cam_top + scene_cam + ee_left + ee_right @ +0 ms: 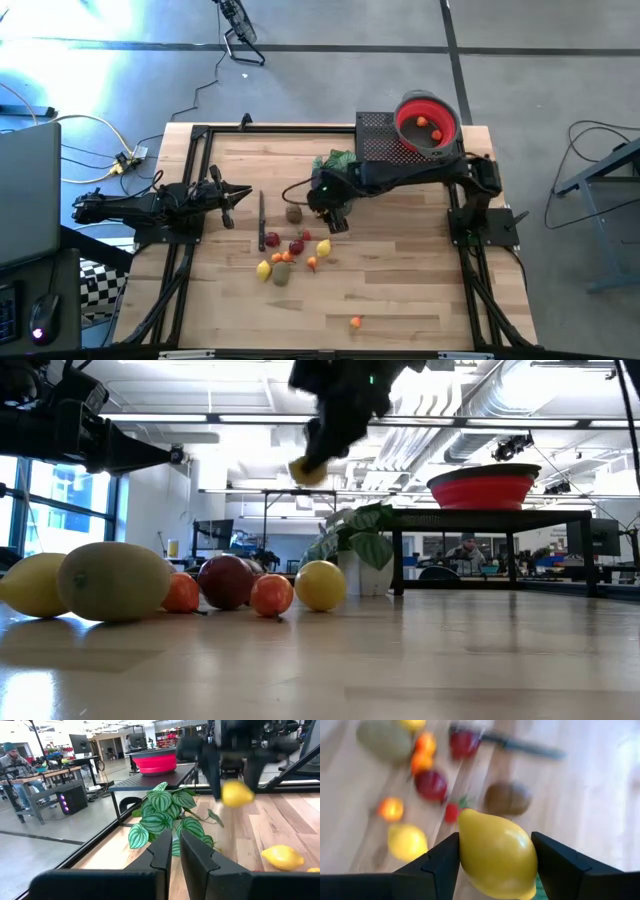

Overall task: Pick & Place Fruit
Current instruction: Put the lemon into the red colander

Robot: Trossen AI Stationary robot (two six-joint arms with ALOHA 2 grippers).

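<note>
My right gripper (pixel 335 215) hangs over the middle of the table, shut on a yellow lemon (pixel 497 852), which the low view shows high above the wood (pixel 308 470). Below and to its left lie several small fruits (pixel 290 250): yellow, red, orange and brown-green pieces, resting on the tabletop. A brown fruit (pixel 294 212) lies a little apart from them. The red bowl (pixel 428 122) stands at the far right with orange pieces inside. My left gripper (pixel 240 193) waits at the table's left, level and shut on nothing. My right gripper pinches the lemon between its two fingers, one finger (pixel 440 862) on each of its opposite sides (pixel 466 847). The fingers slant downward from the table's right side. The lemon is lifted clear of the table and of the other fruit.
The bowl sits on a black mesh stand (pixel 380 135). A green leafy sprig (pixel 335 160) stands beside it. A dark knife (pixel 262 220) lies left of the fruit. One orange piece (pixel 356 321) lies alone near the front edge. Bare wood shows at the front right.
</note>
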